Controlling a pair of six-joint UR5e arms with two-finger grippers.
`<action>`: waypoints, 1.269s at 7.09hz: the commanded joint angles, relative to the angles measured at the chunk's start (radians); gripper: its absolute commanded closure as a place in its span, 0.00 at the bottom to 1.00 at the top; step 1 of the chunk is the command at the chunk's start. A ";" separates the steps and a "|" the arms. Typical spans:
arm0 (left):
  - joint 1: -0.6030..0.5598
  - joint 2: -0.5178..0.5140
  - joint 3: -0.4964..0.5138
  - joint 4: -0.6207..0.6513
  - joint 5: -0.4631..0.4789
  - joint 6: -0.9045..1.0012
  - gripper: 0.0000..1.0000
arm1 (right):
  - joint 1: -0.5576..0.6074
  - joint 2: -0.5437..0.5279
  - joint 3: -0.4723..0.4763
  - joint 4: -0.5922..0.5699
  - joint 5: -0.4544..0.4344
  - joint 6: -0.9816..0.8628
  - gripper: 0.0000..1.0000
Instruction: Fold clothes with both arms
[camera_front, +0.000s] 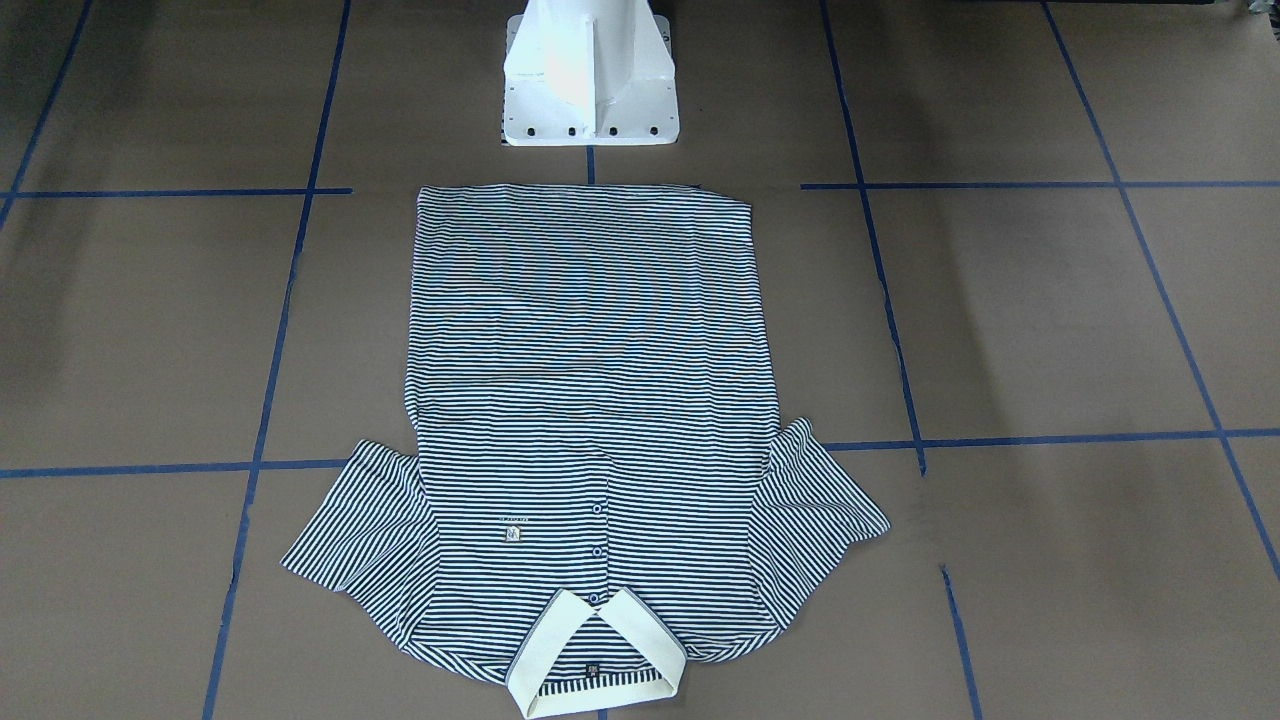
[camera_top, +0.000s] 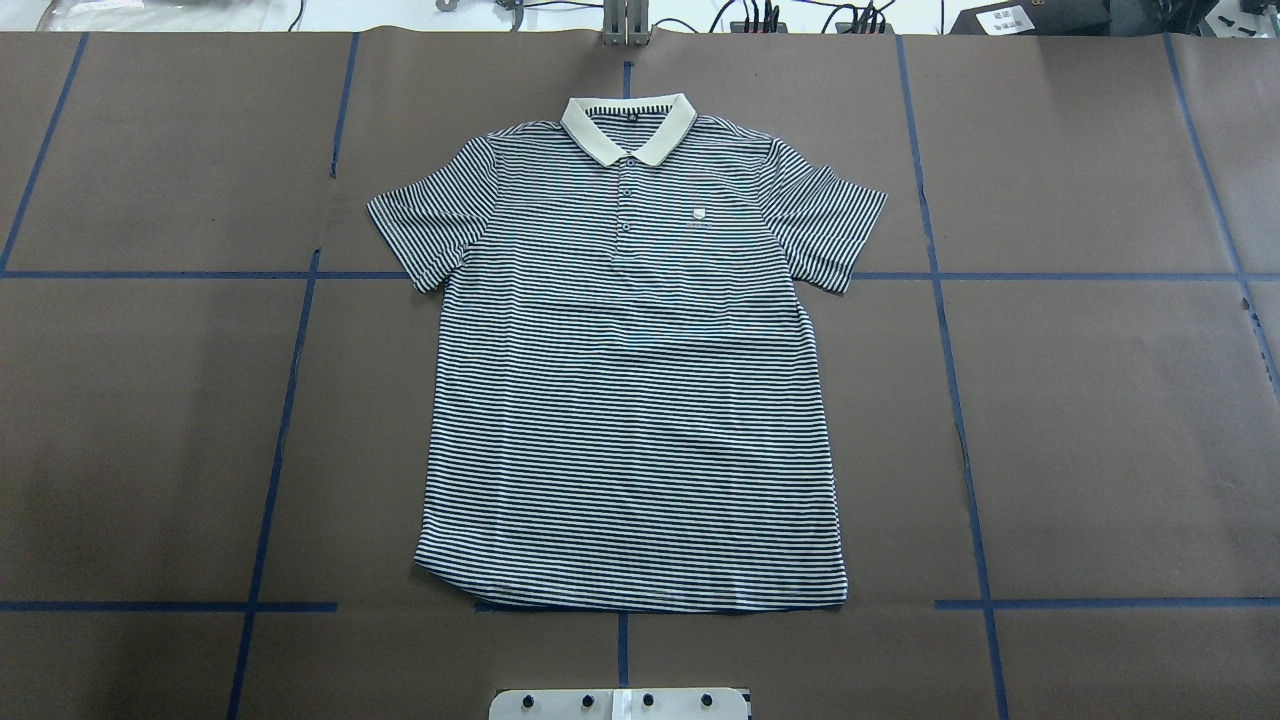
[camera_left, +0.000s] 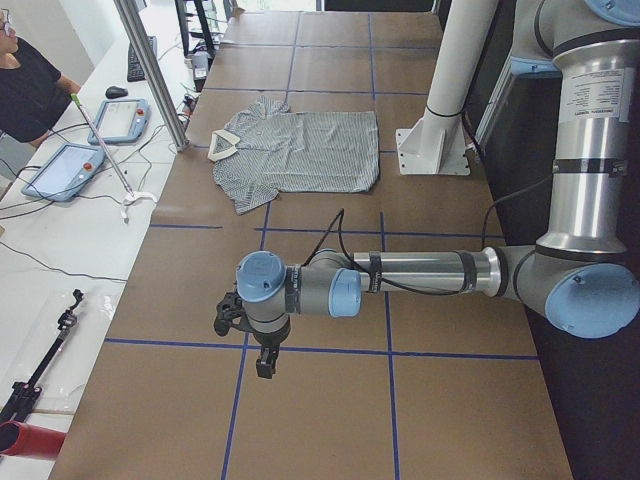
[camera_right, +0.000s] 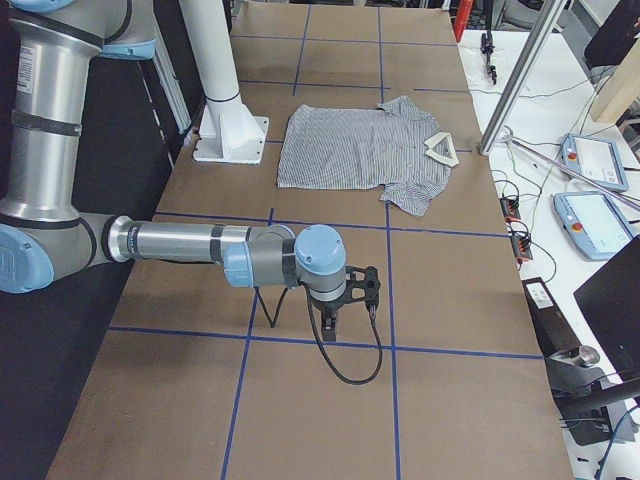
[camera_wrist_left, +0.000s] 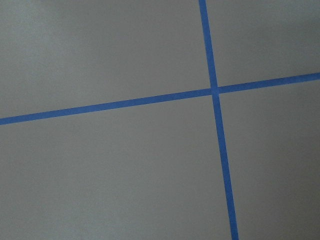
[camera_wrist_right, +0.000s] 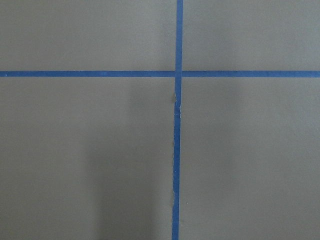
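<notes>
The navy-and-white striped polo shirt (camera_top: 630, 400) lies flat and spread out, front up, in the middle of the brown table, with both sleeves out. Its cream collar (camera_top: 628, 128) points away from the robot's base. It also shows in the front view (camera_front: 590, 380) and both side views (camera_left: 295, 150) (camera_right: 360, 145). My left gripper (camera_left: 262, 352) hangs over bare table well away from the shirt, seen only in the left side view. My right gripper (camera_right: 330, 318) hangs likewise at the other end. I cannot tell whether either is open or shut. Both wrist views show only table and blue tape.
The white pedestal base (camera_front: 590, 75) stands just behind the shirt's hem. Blue tape lines (camera_top: 300, 350) grid the table. A metal post (camera_left: 150, 70), tablets (camera_left: 65, 170) and a person (camera_left: 25, 85) are along the far table edge.
</notes>
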 joint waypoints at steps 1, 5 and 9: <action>0.000 0.001 -0.005 0.000 0.000 0.001 0.00 | 0.002 -0.003 0.042 -0.015 0.034 0.014 0.00; 0.002 -0.166 -0.023 -0.003 0.002 -0.002 0.00 | -0.081 0.119 0.006 -0.009 0.088 0.023 0.00; 0.155 -0.237 0.081 -0.466 -0.015 -0.150 0.00 | -0.256 0.559 -0.393 0.157 0.068 0.118 0.00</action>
